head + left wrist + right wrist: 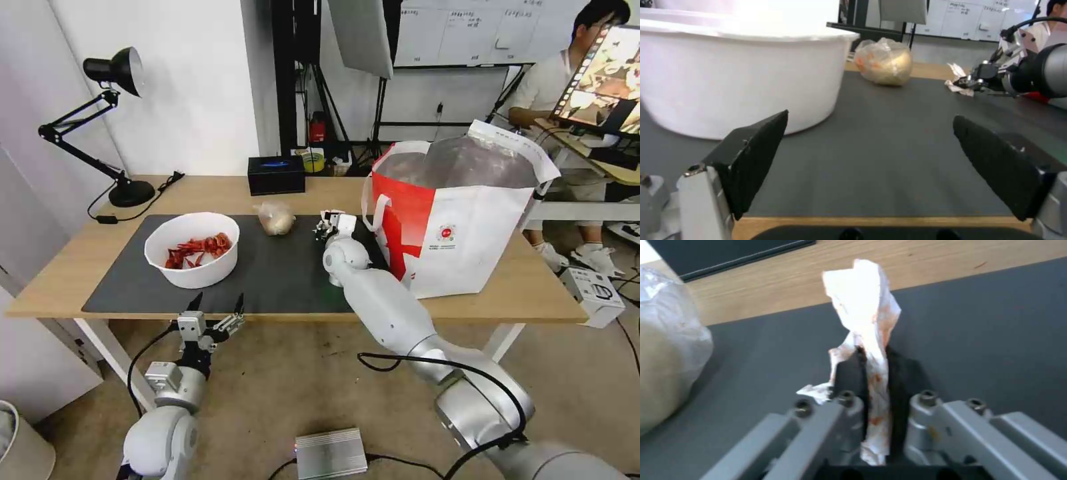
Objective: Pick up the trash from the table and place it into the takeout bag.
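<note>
My right gripper (325, 228) rests low over the dark grey mat (280, 280), just left of the takeout bag (460, 220), and is shut on a crumpled white tissue (865, 306) stained orange. The tissue (958, 81) sticks out past the fingertips. A beige bundle in a clear bag (276, 218) lies on the mat left of that gripper. The white bowl of red shells (192, 248) stands on the mat's left part. My left gripper (217, 308) hangs open at the table's front edge, just below the bowl, holding nothing.
A black tissue box (276, 175) sits at the back of the wooden table (80, 267), and a black desk lamp (113, 133) stands at the back left. The takeout bag stands open at the top on the table's right part. A grey box (331, 453) lies on the floor.
</note>
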### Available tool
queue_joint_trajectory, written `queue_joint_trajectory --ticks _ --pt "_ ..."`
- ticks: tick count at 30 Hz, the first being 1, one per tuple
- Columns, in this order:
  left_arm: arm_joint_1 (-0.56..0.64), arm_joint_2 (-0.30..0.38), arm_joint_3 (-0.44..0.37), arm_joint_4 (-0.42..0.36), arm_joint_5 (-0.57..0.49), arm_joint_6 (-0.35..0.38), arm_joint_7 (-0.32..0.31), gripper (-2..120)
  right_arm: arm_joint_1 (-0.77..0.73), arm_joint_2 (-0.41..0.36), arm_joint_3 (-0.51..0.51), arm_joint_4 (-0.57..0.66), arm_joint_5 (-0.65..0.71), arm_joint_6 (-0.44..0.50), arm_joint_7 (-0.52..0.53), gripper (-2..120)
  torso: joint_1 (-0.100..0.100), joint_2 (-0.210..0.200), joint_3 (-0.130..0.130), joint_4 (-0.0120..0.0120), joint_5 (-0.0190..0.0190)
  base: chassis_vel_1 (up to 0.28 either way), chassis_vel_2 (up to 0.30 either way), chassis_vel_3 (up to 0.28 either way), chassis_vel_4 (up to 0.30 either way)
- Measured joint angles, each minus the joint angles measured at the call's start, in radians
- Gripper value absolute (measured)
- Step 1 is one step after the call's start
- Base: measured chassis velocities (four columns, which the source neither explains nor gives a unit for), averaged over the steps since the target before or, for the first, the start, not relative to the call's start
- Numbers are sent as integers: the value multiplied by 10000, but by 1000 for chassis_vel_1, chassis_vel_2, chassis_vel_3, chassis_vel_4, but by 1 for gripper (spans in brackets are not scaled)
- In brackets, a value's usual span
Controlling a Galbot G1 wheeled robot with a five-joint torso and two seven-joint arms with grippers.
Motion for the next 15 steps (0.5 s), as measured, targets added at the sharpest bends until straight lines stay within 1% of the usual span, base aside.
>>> queue_joint_trajectory --ticks 2,6,8,12,14,15 --pt "28 -22 1 -2 11 -19 0 100 -88 1 -38 70 -105 104 -176 0 0 -1 1 10 2 0 0 0 0" --pt "55 -49 1 -2 28 -110 1 100 -202 -36 -137 160 -440 289 -526 0 -1 -1 1 13 3 0 0 0 0" --pt "76 -73 0 -2 38 -167 5 100 -305 -113 -304 315 -897 452 -729 0 0 -3 3 9 3 0 0 0 0" --pt "77 -99 3 -1 55 -181 10 100 -365 -194 -438 511 -1162 557 -749 0 1 -4 4 6 3 0 0 0 0" --pt "60 -107 9 -1 63 -183 11 100 -441 -368 -589 884 -1242 624 -751 0 2 -4 4 4 3 0 0 0 0" --pt "60 -107 9 -1 63 -183 11 100 -441 -368 -589 884 -1242 624 -751 0 2 -4 4 4 3 0 0 0 0"
